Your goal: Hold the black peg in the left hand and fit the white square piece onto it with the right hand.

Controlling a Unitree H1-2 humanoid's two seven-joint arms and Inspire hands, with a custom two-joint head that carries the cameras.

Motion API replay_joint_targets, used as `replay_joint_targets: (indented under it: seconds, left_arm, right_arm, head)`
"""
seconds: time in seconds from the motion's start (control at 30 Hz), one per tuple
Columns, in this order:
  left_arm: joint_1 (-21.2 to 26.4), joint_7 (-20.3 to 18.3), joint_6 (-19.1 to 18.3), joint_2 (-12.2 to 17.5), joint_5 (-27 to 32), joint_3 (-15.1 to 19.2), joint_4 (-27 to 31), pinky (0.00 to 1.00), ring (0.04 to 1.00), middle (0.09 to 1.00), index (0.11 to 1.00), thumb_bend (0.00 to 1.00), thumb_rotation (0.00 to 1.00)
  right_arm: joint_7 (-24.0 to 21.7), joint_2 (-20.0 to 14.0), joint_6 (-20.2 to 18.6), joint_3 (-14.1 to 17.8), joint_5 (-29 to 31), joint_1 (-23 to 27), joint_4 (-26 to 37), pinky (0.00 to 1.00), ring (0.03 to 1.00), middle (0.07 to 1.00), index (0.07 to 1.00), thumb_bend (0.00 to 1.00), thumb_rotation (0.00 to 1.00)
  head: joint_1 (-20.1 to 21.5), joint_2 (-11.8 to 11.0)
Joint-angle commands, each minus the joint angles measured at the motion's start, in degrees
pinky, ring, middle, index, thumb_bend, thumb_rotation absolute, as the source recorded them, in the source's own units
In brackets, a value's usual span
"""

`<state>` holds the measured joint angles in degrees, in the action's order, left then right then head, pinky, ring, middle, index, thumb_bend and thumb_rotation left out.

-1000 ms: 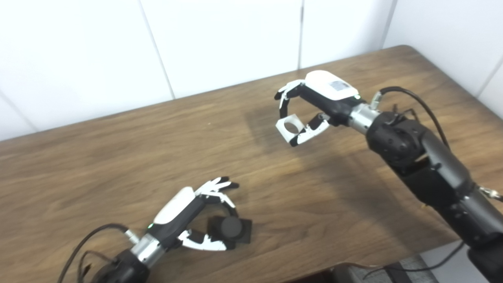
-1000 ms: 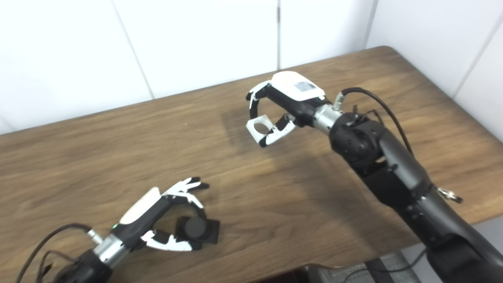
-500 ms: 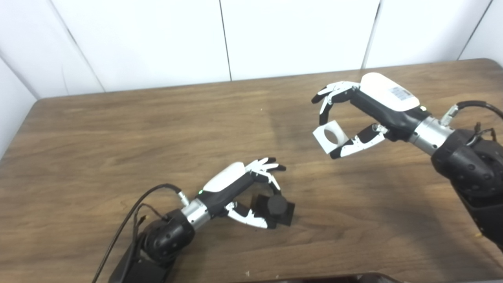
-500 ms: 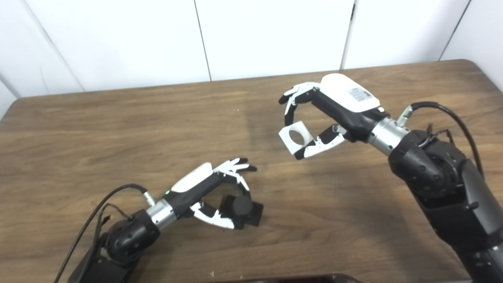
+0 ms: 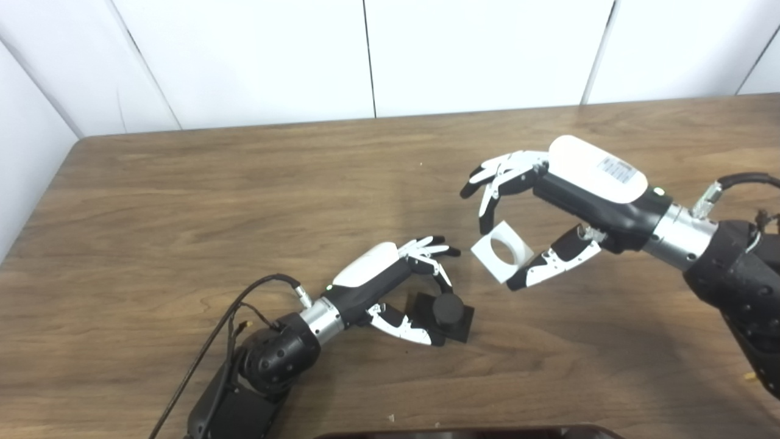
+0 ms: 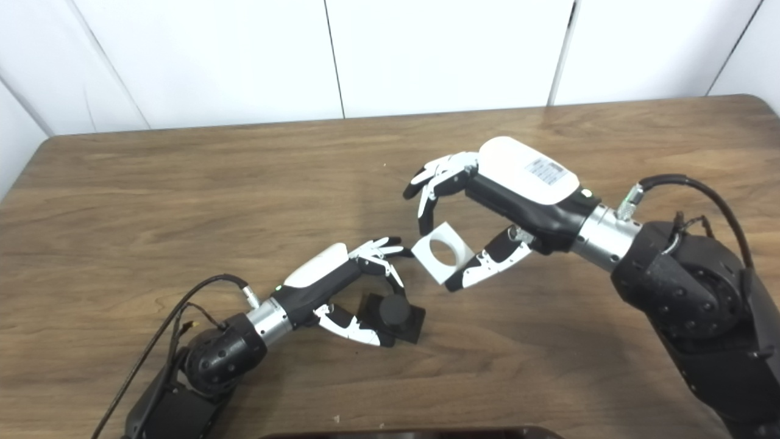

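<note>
Left hand [image 5: 399,286] grips the black round peg on its square base [image 5: 448,311], resting on the brown wooden desk [image 5: 183,201]. Right hand [image 5: 548,201] pinches the white square holed piece [image 5: 501,260] aloft, just beside.

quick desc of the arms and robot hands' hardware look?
Both match: left robot hand and right robot hand have glossy white back shells, black palms, and white fingers with black tips. Silver wrist collars join black arm housings. Black cables loop at each wrist. The right shell carries a small printed label; a green light sits near each wrist.

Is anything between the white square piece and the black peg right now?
No separate object. The left hand has upper fingers arched above the black peg, close to the white square piece held by the right hand.
</note>
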<state>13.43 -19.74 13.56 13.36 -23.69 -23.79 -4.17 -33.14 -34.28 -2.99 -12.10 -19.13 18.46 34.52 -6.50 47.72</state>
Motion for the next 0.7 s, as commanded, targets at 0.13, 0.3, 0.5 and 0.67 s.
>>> replay_joint_targets:
  seconds: [0.13, 0.3, 0.5, 0.67]
  left_arm:
    - [0.91, -0.32, -2.38, 0.17, -2.91, -0.94, -1.33, 1.0, 1.0, 0.92, 0.49, 0.52, 0.07]
    - [1.02, -0.52, -2.73, 0.31, -3.15, -1.21, -0.92, 1.0, 0.998, 0.918, 0.49, 0.52, 0.07]
    - [1.01, -0.41, -2.94, 0.35, -3.03, -1.35, -0.69, 1.0, 0.999, 0.919, 0.49, 0.52, 0.07]
    - [1.07, -0.23, -2.58, 0.18, -3.02, -1.5, -0.88, 1.0, 0.999, 0.916, 0.49, 0.52, 0.07]
  right_arm:
    - [-0.59, 1.75, 0.38, -0.62, 0.34, -0.18, 3.22, 0.8, 0.808, 0.746, 0.48, 0.52, 0.13]
    - [-0.71, 3.23, 1.37, -2.05, -0.32, -1.24, 2.92, 0.79, 0.802, 0.741, 0.48, 0.52, 0.13]
    - [-0.51, 4.25, 3.39, -3.42, -1.53, -2.28, 0.94, 0.78, 0.799, 0.747, 0.48, 0.52, 0.13]
    - [0.2, 5.56, 5.11, -4.14, -2.64, -2.54, -1.42, 0.78, 0.8, 0.749, 0.48, 0.51, 0.13]
  head:
    - [0.22, 0.24]
    - [0.37, 0.38]
    - [0.8, 0.43]
    - [0.8, 0.43]
